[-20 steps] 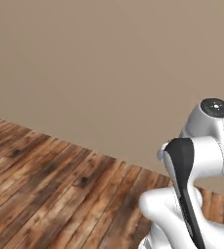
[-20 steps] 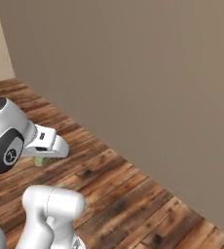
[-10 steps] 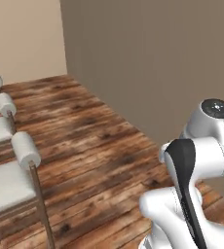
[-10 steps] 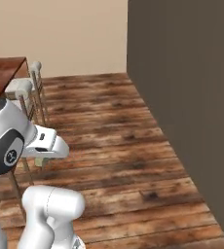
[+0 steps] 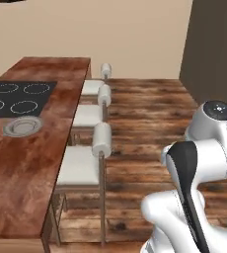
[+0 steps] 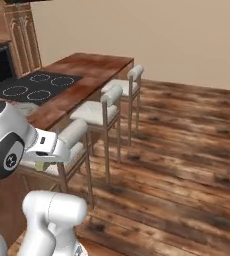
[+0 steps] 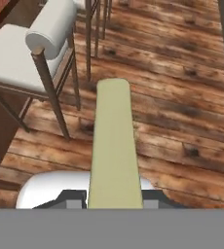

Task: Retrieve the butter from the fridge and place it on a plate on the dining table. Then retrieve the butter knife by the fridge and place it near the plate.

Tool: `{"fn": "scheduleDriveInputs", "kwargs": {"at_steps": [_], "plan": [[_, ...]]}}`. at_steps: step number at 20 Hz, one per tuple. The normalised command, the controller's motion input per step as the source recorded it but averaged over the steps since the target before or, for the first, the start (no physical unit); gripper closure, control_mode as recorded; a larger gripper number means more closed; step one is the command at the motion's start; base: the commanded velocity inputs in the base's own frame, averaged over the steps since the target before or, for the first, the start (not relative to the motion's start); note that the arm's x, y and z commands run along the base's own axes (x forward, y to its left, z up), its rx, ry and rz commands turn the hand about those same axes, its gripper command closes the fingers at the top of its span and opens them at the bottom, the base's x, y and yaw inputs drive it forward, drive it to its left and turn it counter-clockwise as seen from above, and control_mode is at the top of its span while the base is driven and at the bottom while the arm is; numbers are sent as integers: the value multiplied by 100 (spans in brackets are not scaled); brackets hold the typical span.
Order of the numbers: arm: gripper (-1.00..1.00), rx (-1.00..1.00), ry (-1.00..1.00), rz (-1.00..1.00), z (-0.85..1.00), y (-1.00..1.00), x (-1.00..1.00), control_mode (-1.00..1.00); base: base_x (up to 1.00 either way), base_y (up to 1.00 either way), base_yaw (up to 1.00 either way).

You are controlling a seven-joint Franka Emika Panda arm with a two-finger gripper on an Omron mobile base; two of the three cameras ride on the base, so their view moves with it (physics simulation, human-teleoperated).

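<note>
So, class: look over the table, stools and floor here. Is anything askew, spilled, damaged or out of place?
Nothing stands out. The plate sits flat on the dining table beside the cooktop, the stools stand upright in a row, and the floor shows no spill. The pincer carries the butter straight out in front of the hand.

Both base cameras look forward and down past the arm at the table (image 5: 34,163) and its stools (image 6: 94,111) (shared from either side); the hand camera peers close along the butter (image 7: 114,146) toward the floor (image 7: 182,121).
</note>
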Motion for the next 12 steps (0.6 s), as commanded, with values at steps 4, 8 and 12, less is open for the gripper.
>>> {"fn": "scheduleDriveInputs", "kwargs": {"at_steps": [4,8,12], "plan": [[100,0,0,0,0,0,0,100,66,-11,81],[100,0,0,0,0,0,0,100,60,-41,71],[100,0,0,0,0,0,0,100,19,-57,72]]}}
